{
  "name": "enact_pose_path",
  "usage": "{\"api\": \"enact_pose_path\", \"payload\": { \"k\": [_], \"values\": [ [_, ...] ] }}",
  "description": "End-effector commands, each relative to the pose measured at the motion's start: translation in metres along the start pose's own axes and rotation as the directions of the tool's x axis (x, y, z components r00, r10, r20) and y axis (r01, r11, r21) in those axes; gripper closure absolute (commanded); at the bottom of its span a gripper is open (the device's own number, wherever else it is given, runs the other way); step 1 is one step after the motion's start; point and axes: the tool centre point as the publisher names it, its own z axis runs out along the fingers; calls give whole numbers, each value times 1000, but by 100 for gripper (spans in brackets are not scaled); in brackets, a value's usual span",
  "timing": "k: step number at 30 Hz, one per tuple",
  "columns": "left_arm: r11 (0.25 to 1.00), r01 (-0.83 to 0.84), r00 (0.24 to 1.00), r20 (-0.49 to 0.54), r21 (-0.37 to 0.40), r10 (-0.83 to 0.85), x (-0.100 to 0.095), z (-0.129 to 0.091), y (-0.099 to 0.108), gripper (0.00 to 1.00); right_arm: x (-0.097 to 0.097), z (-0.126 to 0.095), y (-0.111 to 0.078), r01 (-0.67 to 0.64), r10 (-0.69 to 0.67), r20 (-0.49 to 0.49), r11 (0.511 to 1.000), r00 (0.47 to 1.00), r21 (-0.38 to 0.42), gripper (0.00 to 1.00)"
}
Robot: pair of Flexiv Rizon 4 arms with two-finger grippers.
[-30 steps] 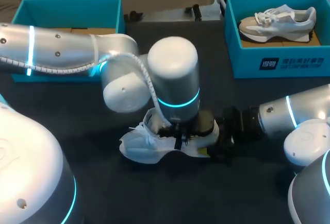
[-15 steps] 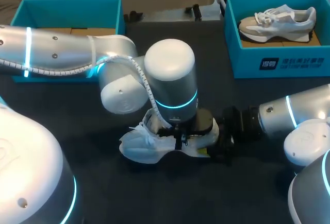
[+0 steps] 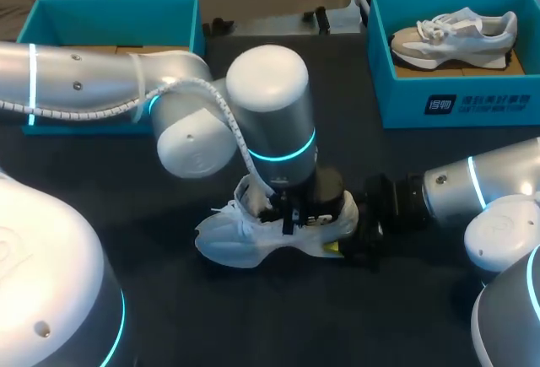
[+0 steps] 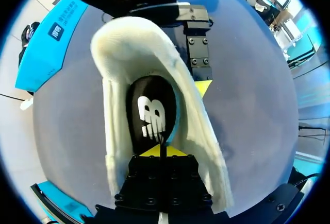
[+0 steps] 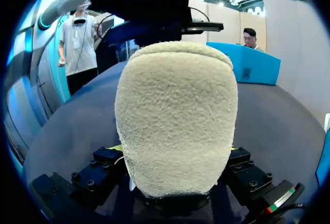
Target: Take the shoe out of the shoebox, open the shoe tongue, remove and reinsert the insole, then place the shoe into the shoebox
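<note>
A white shoe (image 3: 228,236) lies on its sole on the dark table, toe to the left. My left gripper (image 3: 291,218) points straight down into its opening. In the left wrist view the black insole (image 4: 150,113) with a white logo lies inside the shoe (image 4: 116,105), and my left gripper (image 4: 160,151) is shut on the insole's near edge. My right gripper (image 3: 344,236) comes in from the right and grips the heel. In the right wrist view the fuzzy heel (image 5: 175,110) fills the space between the fingers of my right gripper (image 5: 175,149).
A teal shoebox (image 3: 110,13) stands at the back left. A second teal shoebox (image 3: 447,97) at the back right holds another sneaker (image 3: 456,34). Bare dark table lies in front of the shoe.
My left arm's wrist has shifted slightly to the left and back over the shoe, and its fingers have closed. The right arm and the shoe have stayed put.
</note>
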Motion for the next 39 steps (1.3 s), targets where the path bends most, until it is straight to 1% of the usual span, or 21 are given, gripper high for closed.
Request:
{"api": "enact_pose_path", "payload": {
  "k": [1, 13, 15, 20, 25, 33, 39],
  "values": [
    [1000, 2, 1000, -11, 6, -2, -5, -12, 7, 100, 1, 7, -2, -1, 1, 2, 1000, 1000, 8, 100],
    [999, 18, 999, -39, 36, -16, -8, -35, 11, 100, 1, 7, -2, -1, 1, 2, 1000, 1000, 8, 100],
    [998, 26, 998, -62, 54, -23, -8, -39, 13, 100, 1, 7, -2, -1, 1, 2, 1000, 1000, 8, 100],
    [997, 43, 996, -79, 68, -37, -6, -49, 13, 100, 1, 7, -2, -1, 1, 2, 1000, 1000, 8, 100],
    [992, 77, 996, -62, 102, -71, -4, -61, 11, 100, 1, 7, -2, -1, 1, 2, 1000, 1000, 8, 100],
    [988, 105, 993, -68, 115, -98, -3, -73, 9, 100, 1, 7, -2, -1, 1, 2, 1000, 1000, 8, 100],
    [983, 124, 991, -67, 136, -116, -4, -82, 12, 100, 1, 7, -2, -1, 1, 2, 1000, 1000, 8, 100]
  ]
}}
